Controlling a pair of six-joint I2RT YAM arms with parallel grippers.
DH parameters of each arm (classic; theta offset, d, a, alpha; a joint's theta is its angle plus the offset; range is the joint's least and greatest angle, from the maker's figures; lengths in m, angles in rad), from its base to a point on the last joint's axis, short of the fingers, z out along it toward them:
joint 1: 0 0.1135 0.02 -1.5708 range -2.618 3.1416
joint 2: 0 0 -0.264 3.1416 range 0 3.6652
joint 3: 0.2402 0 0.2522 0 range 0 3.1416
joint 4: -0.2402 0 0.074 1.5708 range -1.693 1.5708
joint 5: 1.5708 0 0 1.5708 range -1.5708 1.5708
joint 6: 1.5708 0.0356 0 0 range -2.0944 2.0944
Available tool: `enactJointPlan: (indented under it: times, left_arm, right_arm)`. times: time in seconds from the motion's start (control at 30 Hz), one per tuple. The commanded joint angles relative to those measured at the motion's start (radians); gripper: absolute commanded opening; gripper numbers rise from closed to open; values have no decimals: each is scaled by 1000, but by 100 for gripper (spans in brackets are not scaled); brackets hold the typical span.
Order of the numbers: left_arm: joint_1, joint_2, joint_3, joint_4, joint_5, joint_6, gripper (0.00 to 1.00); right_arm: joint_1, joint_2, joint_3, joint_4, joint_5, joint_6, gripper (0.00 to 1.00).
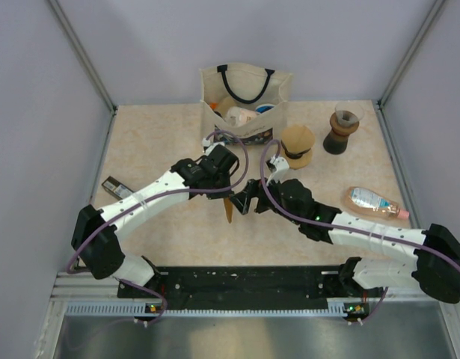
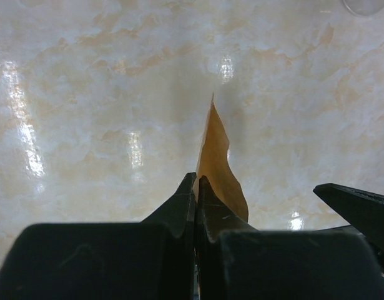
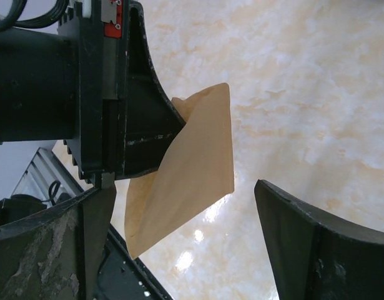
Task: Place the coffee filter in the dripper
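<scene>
The coffee filter [image 1: 229, 208], a thin sheet of light-brown unbleached paper folded flat into a wedge, hangs above the table [image 1: 155, 142], to the front-left of the dripper [image 1: 297, 146]. The left gripper [image 1: 228, 187] has its black fingers pressed together on the filter's upper edge. In the left wrist view the paper shows edge-on as a slightly curled tan sliver that tapers to a point. In the right wrist view its broad, matte, faintly creased face hangs beneath the clamp. The right gripper [image 1: 248, 200], between the filter and the dripper, has its scuffed dark fingers [image 3: 304, 237] spread wide on either side of the paper without closing on it. The dripper stands on the glossy, cream-marbled tabletop as a brown hourglass-shaped vessel with a clear glass top. To the left of the dripper sits a canvas tote bag [image 1: 244, 93] with black handles. Between them is a round tan hat with a dark band. In front of it and to the right, a clear plastic bottle [image 1: 375, 202] lies on its side.
</scene>
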Motion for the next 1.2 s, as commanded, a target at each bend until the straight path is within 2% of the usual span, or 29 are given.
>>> enactJointPlan:
  times: [0.0,0.23,0.47,0.63,0.83,1.03,1.17]
  left_arm:
    - [-6,5,37,23,20,-8,0]
    - [-7,-2,24,28,24,-11,0]
    - [-9,-12,13,48,41,-14,0]
    - [-9,-23,10,39,17,-14,0]
    - [-10,-23,11,32,9,-7,0]
    - [-16,-35,10,54,11,9,0]
    - [-21,-41,10,71,17,22,0]
  right_arm:
    - [-2,35,-1,51,47,24,91]
    - [-2,61,6,13,125,59,88]
    - [-2,105,21,39,119,69,86]
    - [-2,131,78,-119,206,81,79]
    - [-2,108,61,-119,248,82,70]
    - [-2,142,73,-90,168,89,57]
    - [-2,182,98,-87,128,98,52]
